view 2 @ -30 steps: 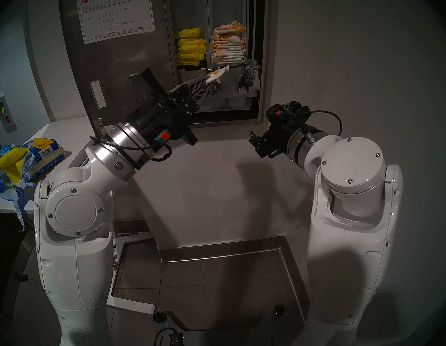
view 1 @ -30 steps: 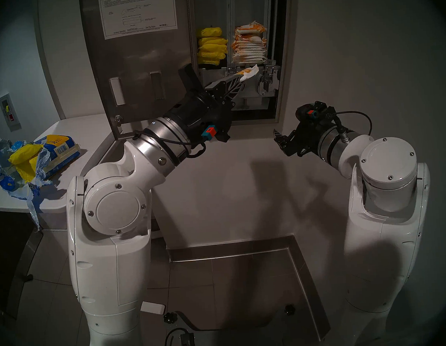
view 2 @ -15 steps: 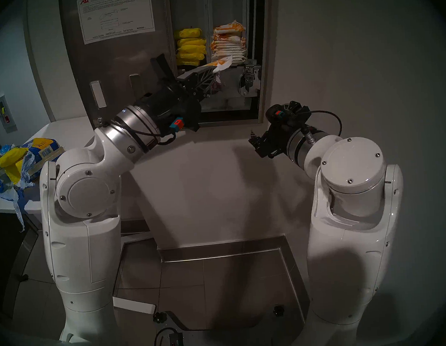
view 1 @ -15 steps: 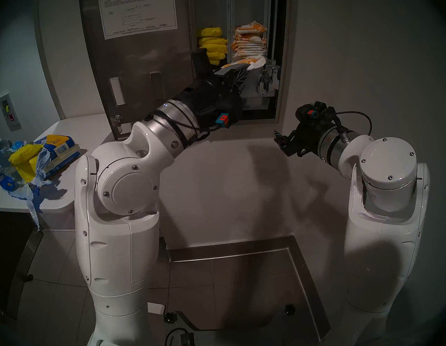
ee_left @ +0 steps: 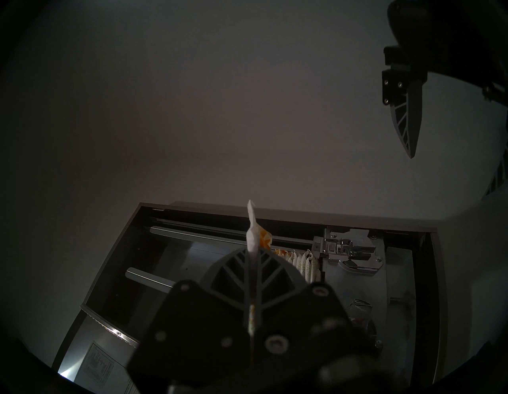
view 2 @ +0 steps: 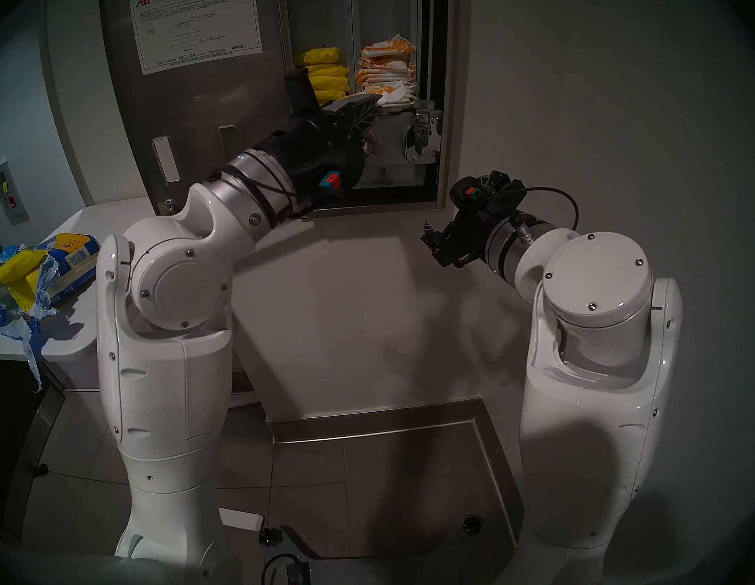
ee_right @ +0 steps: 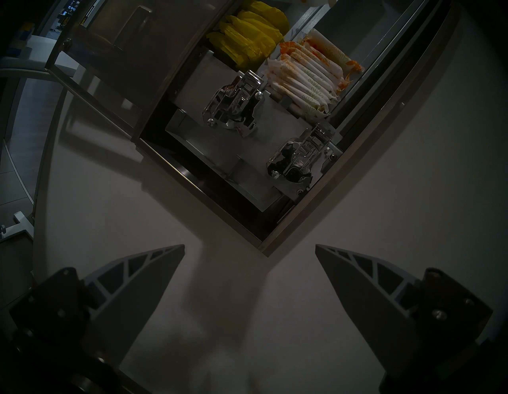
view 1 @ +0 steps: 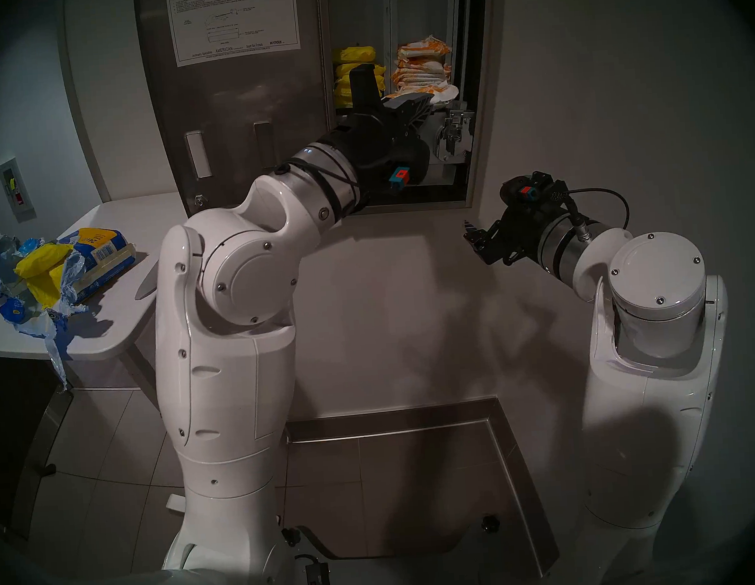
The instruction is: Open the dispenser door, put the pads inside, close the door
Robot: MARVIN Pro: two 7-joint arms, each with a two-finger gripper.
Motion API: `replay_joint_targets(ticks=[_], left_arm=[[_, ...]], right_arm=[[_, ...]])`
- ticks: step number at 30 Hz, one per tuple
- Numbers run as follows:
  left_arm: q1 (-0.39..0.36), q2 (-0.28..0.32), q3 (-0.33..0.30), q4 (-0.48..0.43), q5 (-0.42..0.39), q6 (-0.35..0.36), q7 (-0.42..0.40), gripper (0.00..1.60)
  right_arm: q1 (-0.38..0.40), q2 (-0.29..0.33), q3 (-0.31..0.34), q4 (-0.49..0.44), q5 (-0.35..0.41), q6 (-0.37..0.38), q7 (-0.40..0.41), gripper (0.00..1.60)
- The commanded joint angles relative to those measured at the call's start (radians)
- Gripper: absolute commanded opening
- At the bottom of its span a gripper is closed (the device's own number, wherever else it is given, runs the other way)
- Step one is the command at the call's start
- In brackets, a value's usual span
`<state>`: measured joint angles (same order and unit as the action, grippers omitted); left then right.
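Observation:
The dispenser door [view 1: 238, 116] stands swung open to the left, its white instruction sheet facing me. In the cabinet's right column lies a stack of pads [view 1: 422, 68] in white wrappers printed with orange. My left gripper [view 1: 429, 99] reaches into the cabinet, shut on one pad [view 1: 442, 92] held flat in front of the lower part of that stack. The left wrist view shows the pad [ee_left: 253, 234] edge-on, pinched between the closed fingers [ee_left: 233, 264]. My right gripper [view 1: 469, 234] hangs open below the cabinet's right corner, empty, as the right wrist view [ee_right: 250, 247] confirms.
Yellow packets [view 1: 356, 73] fill the cabinet's left column. Two chrome latch mechanisms [ee_right: 233, 104] sit below the columns. A torn blue-and-yellow bag [view 1: 53, 272] lies on the white table [view 1: 114, 312] at the left. The wall below the cabinet is bare.
My left arm rose and pushed right and deeper into the cabinet, carrying the pad from the latch level up to the foot of the pad stack. The right arm stayed still.

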<state>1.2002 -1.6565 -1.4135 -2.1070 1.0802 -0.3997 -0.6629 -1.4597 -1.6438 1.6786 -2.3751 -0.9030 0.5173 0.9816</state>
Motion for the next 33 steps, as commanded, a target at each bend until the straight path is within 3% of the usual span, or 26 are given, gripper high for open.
replay_joint_targets(ticks=[1,14,33], left_arm=[[-0.096,-0.073,-0.007,0.005,0.037,0.005,0.010,0.00],[-0.203,-0.111,-0.023,0.087,0.086,-0.008,-0.018,0.00],[-0.345,-0.160,-0.036,0.219,0.153,-0.089,-0.019,0.00]], right_arm=[[0.018,-0.001,0.000,-0.026,0.000,-0.001,-0.007,1.60],[0.019,0.000,0.000,-0.028,0.000,0.000,-0.008,1.60],[0.019,0.000,0.000,-0.027,0.000,0.000,-0.008,1.60]])
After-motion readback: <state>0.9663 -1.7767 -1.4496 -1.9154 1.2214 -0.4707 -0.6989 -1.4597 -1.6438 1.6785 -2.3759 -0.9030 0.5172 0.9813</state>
